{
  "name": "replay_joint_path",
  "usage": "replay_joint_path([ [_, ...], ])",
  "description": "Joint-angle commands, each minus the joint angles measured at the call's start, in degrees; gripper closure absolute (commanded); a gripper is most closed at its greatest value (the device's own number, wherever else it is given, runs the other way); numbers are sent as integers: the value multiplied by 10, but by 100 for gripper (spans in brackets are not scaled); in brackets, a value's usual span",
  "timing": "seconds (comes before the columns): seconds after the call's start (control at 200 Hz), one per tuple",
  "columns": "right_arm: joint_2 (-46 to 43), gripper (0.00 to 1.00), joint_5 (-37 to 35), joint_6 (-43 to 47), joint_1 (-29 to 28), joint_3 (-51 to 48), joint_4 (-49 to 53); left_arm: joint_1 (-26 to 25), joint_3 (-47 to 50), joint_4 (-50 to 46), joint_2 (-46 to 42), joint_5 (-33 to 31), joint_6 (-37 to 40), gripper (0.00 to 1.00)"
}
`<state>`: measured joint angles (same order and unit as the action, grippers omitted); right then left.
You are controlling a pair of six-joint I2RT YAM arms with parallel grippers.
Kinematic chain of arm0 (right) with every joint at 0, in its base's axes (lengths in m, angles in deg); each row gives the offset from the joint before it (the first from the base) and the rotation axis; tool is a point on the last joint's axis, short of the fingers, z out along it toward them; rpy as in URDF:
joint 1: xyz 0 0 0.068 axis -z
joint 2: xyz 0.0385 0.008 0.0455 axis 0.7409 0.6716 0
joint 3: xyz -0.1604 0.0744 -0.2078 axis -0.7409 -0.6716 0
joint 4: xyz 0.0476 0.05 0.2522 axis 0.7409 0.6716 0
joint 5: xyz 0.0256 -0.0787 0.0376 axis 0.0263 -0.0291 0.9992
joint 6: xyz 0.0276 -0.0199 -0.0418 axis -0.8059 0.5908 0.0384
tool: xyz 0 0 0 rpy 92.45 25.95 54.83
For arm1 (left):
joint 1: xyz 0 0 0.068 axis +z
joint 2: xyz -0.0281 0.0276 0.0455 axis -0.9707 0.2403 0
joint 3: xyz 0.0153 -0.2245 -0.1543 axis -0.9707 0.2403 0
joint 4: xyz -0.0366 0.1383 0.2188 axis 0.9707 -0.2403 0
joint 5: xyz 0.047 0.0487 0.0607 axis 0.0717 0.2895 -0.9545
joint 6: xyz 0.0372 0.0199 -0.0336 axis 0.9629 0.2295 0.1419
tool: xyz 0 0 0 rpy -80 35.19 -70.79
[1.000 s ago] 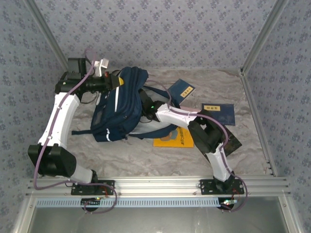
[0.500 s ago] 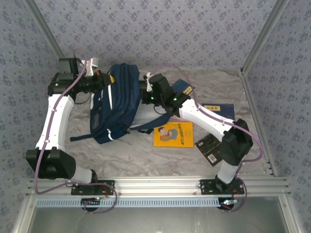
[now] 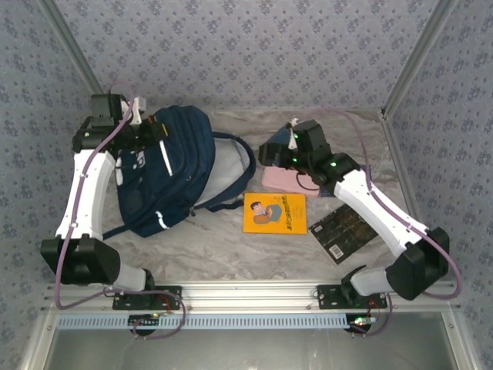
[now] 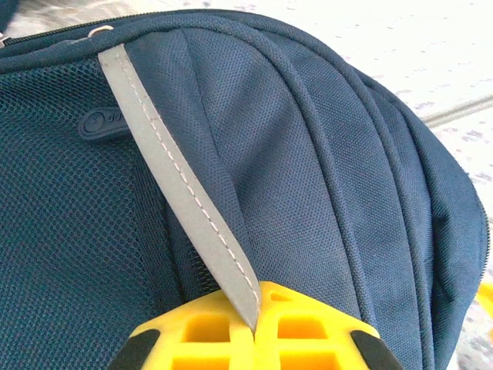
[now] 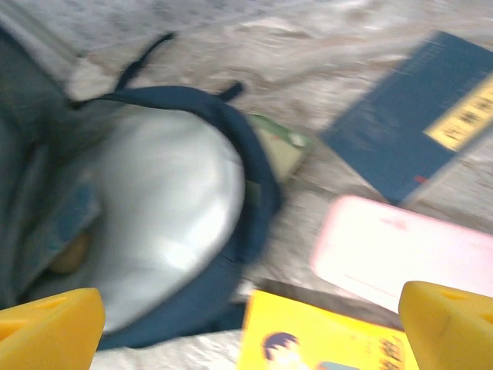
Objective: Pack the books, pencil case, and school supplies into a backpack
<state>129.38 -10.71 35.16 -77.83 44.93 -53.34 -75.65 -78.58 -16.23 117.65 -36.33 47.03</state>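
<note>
The navy backpack [image 3: 166, 173] lies at the left, its flap thrown open to show grey lining [image 3: 233, 164]. My left gripper [image 3: 148, 129] is shut on the backpack's white reflective stripe [image 4: 177, 185] near the top, its jaws pressed together on the strip's end. My right gripper [image 3: 267, 154] hovers open, with nothing held, over the table right of the flap. Below it lie a pink pencil case [image 5: 400, 247], the orange book [image 3: 274, 213] and one navy book [image 5: 424, 131]. A pale green notepad [image 5: 281, 146] peeks from under the flap's edge [image 5: 254, 169]. The black book [image 3: 343, 230] lies to the right.
Patterned walls and metal frame posts [image 3: 404, 65] close in the marbled table [image 3: 231, 254] at the back and sides. A backpack strap [image 3: 127, 227] trails toward the front left. Bare table runs along the front, near the arm bases.
My right arm has pulled out of the backpack and swung right and back, uncovering the pencil case. The backpack has shifted left with the left gripper, and its flap now lies open.
</note>
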Motion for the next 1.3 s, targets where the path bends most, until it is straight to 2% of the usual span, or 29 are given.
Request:
replay_joint_path([
  [0.0,-6,0,-23,12,20,-59,75,7,-17,47,-10,-70,8,100],
  [0.205,-3,0,12,-4,68,-148,84,-4,23,61,3,-58,13,100],
  [0.36,10,0,37,-2,83,-180,47,-14,76,88,-13,-88,16,100],
  [0.505,34,2,53,3,63,-141,17,2,95,97,-29,-154,-4,100],
  [0.61,81,5,66,4,52,-72,17,37,106,116,-25,-147,-51,100],
  [0.734,172,6,80,15,40,48,27,51,106,122,-14,-179,-61,100],
  [0.829,255,6,95,17,35,131,25,51,109,124,1,-189,-60,100],
  [1.009,427,6,120,28,37,323,61,47,159,162,22,-148,-90,100],
  [1.294,641,4,121,53,40,606,128,5,208,187,38,-144,-92,100],
])
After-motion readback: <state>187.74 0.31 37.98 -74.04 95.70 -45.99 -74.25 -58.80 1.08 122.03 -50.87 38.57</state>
